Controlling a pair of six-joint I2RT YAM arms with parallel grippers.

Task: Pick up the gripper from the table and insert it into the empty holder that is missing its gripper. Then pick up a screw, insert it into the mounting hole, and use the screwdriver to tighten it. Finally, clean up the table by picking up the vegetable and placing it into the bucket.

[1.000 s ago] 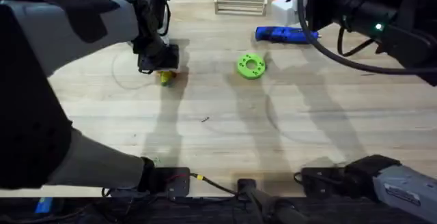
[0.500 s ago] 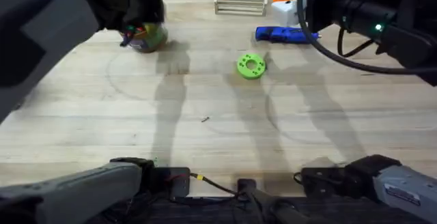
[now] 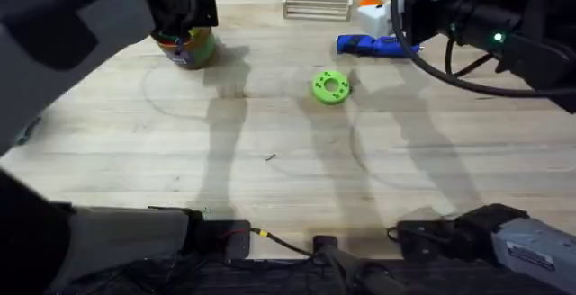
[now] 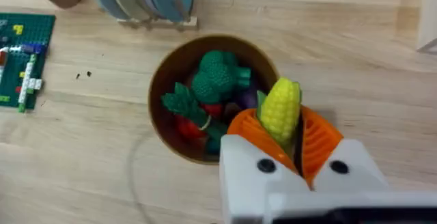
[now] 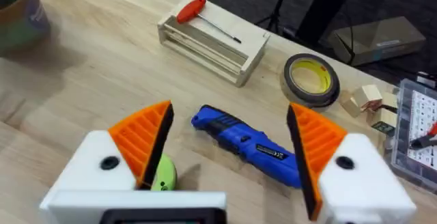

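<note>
On a pale wooden table (image 3: 270, 133), the left gripper (image 4: 290, 125) hangs over the bucket (image 3: 186, 48) at the far left, its orange pads clenched on the vegetable (image 4: 280, 108), a yellow toy corn cob, just above the rim; the right gripper (image 5: 229, 145) hovers at the far right, pads spread wide apart, above the blue screwdriver (image 5: 249, 145) lying on the table; a green ring disc (image 3: 330, 87) sits mid-table.

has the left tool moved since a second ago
Yes. Against the fixed green ring disc, the left tool went from mid-table up and left to the far edge, and now holds the vegetable over the bucket.
</note>
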